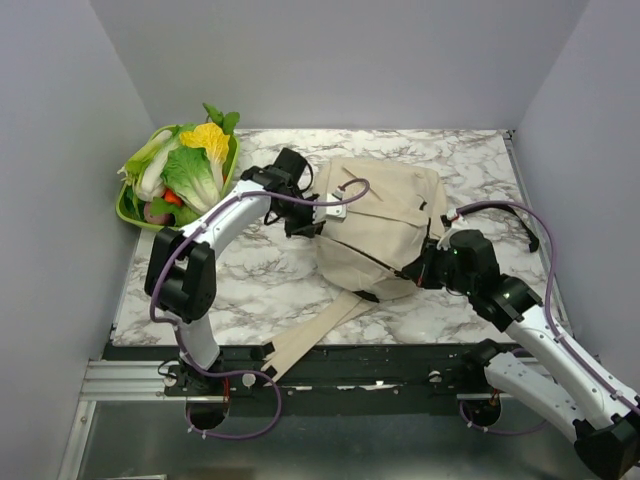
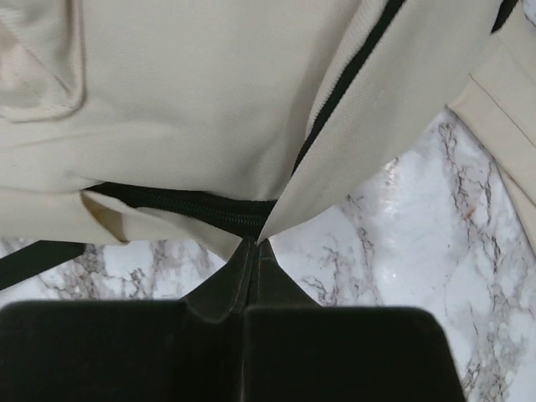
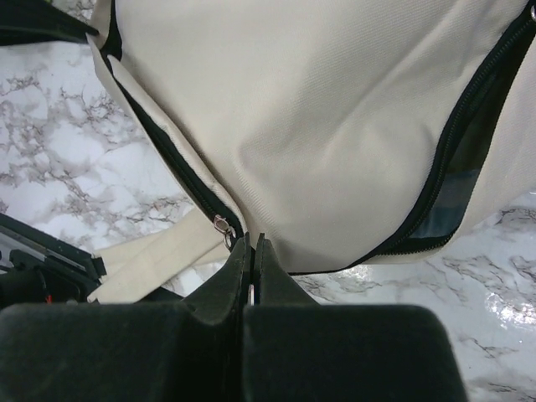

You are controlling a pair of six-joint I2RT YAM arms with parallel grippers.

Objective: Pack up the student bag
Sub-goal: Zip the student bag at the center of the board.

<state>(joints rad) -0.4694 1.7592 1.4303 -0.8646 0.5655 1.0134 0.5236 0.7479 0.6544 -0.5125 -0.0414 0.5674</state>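
1. Top external view: finding the student bag [image 1: 385, 225] slumped on the marble surface [image 1: 250, 290], right of centre. Reading its long axis as running from the far right down to the near left, toward the beige straps [image 1: 310, 335] trailing over the near edge.
2. Placing the left jaws at the bag's far left side and the right jaws at its near right corner. Judging both arms to be at the cloth, neither nearer.
3. Left wrist view: seeing the left jaws clenched, apparently pinching a corner of the cloth flap beside the black zipper track [image 2: 184, 205].
4. Right wrist view: seeing the right jaws clenched at the zipper pull [image 3: 223, 226], seemingly gripping its tab. Noting the zip line [image 3: 167, 142] climbing away up-left from the tips, and another zip [image 3: 452, 167] gaping at the right.
5. Judging the coming pull as following that zip line, with the left jaws anchoring the cloth.
6. Noting bare surface at the bag's near left and far right. Minding the vegetable basket [image 1: 121, 208] in the far left corner, well apart from the bag, and the walls close on both sides.
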